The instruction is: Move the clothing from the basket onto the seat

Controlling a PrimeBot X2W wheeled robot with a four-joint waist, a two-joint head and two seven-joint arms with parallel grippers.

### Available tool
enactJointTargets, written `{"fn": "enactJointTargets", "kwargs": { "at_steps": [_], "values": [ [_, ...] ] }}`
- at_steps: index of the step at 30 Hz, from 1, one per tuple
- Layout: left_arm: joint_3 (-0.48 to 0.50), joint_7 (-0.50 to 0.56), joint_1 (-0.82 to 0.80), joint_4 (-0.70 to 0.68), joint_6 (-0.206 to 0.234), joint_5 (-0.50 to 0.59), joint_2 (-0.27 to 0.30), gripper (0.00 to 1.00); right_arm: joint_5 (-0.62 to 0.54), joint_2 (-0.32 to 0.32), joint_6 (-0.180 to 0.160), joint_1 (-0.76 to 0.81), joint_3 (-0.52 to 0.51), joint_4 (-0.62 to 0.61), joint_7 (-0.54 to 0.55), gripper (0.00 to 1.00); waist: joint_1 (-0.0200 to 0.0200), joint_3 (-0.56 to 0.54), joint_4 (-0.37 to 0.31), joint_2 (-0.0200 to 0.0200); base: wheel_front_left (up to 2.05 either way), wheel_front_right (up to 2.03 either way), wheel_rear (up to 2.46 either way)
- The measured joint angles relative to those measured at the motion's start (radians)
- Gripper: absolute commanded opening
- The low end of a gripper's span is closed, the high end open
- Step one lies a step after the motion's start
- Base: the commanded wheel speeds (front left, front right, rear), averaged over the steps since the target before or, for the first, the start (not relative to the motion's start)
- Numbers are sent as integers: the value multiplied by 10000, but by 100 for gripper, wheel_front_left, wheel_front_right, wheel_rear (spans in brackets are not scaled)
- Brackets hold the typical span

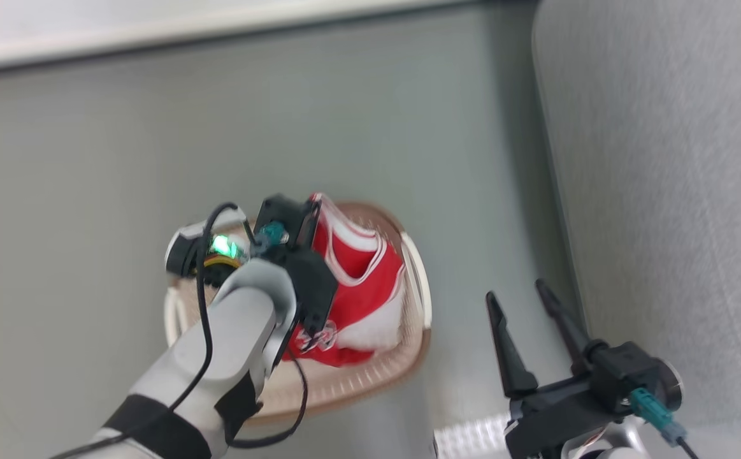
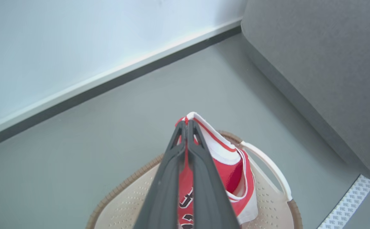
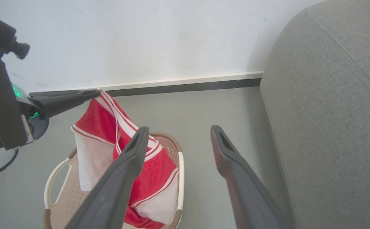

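Observation:
The clothing, a red jersey (image 1: 360, 280) with white trim, hangs from my left gripper (image 1: 314, 203), which is shut on its top edge above the basket (image 1: 345, 386). Looking along the left wrist, the two fingers (image 2: 186, 122) meet on the white-trimmed fabric (image 2: 229, 159), and dark numbers show below. The jersey's lower part still hangs inside the cream basket (image 2: 124, 206). My right gripper (image 1: 517, 290) stands open and holds nothing, on the floor side between basket and seat (image 1: 663, 159). From the right wrist I see its spread gripper (image 3: 179, 130), the jersey (image 3: 92, 117), the basket rim (image 3: 180, 178) and the grey seat (image 3: 331, 111).
Grey floor (image 1: 153, 140) surrounds the basket, with a white wall and skirting board (image 3: 178, 82) behind it. A patterned tape strip (image 2: 347, 203) lies on the floor by the sofa's base. A black cable (image 1: 204, 331) loops along my left forearm.

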Motion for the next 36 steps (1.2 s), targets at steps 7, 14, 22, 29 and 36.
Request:
{"fn": "enactJointTargets", "kwargs": {
  "at_steps": [7, 14, 22, 29, 36],
  "values": [
    [-63, -2, -511, -767, -86, -153, 6, 0, 410, 4, 0, 105, 474, 541, 380, 100, -1, -1860, 406, 0, 0, 0, 0],
    [31, -90, -779, -1739, -81, -272, 2, 0, 558, 2, 0, 292, 961, 825, 763, 100, -2, -3656, 742, -1, 0, 0, 0],
    [228, -33, -1328, -3246, 23, -418, 8, 0, 671, -15, -2, 48, 809, 1104, 1122, 100, -2, -5198, 1119, -2, 0, 0, 0],
    [31, 299, -1458, -4385, 182, -508, 4, 0, 727, -2, -2, -177, 719, 1509, 1204, 100, -1, -5908, 1539, -1, 0, 0, 0],
    [-353, 796, -1288, -5687, 291, -936, 4, 0, 897, -4, -2, -560, 531, 2048, 1022, 100, 1, -6164, 1912, 0, 0, 0, 0]
  ]
}}
